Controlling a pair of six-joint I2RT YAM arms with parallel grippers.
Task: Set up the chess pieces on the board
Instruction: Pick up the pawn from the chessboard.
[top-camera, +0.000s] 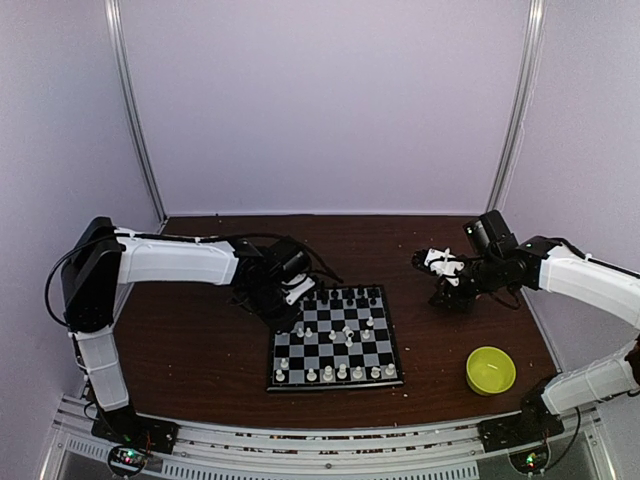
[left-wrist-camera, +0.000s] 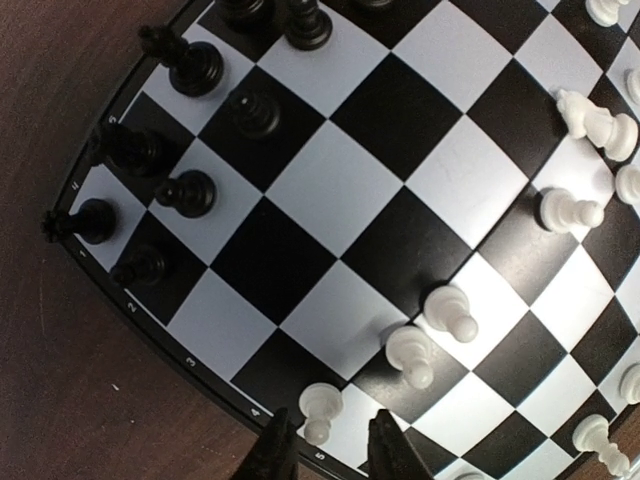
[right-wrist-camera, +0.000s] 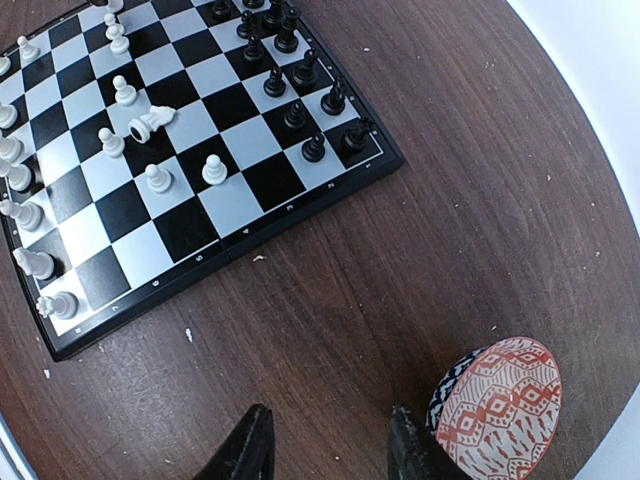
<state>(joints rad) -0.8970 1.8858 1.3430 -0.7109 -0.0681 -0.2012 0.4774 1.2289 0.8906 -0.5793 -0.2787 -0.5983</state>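
Note:
The board (top-camera: 336, 384) lies at the table's middle. In the left wrist view black chess pieces (left-wrist-camera: 196, 70) crowd the board's (left-wrist-camera: 330, 170) upper left corner and white ones (left-wrist-camera: 450, 312) are scattered to the right. One white piece (left-wrist-camera: 596, 122) lies on its side. My left gripper (left-wrist-camera: 332, 455) hangs open over the board's edge, with a white pawn (left-wrist-camera: 322, 408) standing just ahead of its fingers, close to the left one but not pinched. My right gripper (right-wrist-camera: 330, 450) stands open over bare wood, off the board (right-wrist-camera: 230, 245), with nothing between its fingers.
A red-patterned bowl (right-wrist-camera: 500, 410) sits right beside my right gripper's right finger. A yellow-green bowl (top-camera: 491, 370) stands at the front right of the table. Pale crumbs (right-wrist-camera: 188, 334) dot the wood near the board's edge.

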